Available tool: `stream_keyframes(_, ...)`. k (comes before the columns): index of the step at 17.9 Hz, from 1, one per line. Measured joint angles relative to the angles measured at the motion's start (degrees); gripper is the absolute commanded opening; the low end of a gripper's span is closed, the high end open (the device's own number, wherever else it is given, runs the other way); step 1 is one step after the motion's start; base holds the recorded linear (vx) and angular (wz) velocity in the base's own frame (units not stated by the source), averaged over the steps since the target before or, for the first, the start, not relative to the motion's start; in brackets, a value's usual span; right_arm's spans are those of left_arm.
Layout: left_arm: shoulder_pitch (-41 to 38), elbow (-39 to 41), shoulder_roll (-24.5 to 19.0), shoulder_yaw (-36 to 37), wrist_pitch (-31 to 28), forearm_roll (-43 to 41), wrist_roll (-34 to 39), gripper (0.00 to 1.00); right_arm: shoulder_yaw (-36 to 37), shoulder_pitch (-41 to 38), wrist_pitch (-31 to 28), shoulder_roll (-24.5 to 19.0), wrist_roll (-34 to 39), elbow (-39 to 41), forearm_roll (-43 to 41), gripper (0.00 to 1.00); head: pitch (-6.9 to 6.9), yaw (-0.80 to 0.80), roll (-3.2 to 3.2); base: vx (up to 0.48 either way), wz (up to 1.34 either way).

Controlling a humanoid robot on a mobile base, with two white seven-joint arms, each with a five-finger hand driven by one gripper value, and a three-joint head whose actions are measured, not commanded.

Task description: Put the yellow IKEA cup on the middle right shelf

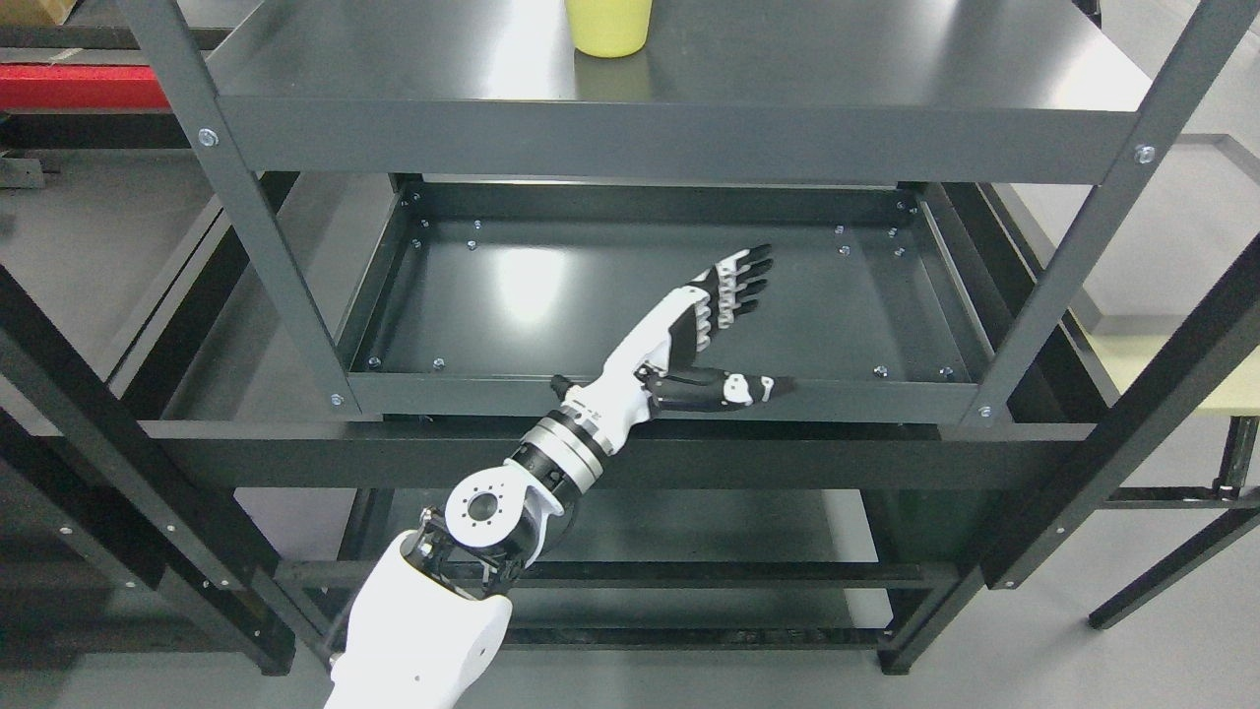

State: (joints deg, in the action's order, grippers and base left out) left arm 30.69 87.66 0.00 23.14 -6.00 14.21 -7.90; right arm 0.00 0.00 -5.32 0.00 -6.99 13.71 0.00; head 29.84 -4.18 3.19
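Observation:
The yellow cup stands upright on the top shelf of a dark grey metal rack, near the middle, its top cut off by the picture's edge. My left hand reaches in from the bottom, left of the middle, and hovers over the front rim of the middle shelf. Its fingers are stretched out and the thumb points right; it is open and holds nothing. The hand is well below the cup and slightly to its right. The right arm does not show.
Slanted grey uprights frame the rack at both sides. A lower shelf lies beneath the arm. A pale yellow table stands at the right, and a red bar at the top left.

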Motion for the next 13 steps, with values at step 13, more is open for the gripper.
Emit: stream_keyframes(13,-10.95,-2.90,0.00,-10.68,9.55,-8.04,9.98,0.99,0.00,0.00,0.00,0.00,0.29,0.00,0.00,0.99,0.00,0.00,0.00,0.000,0.00)
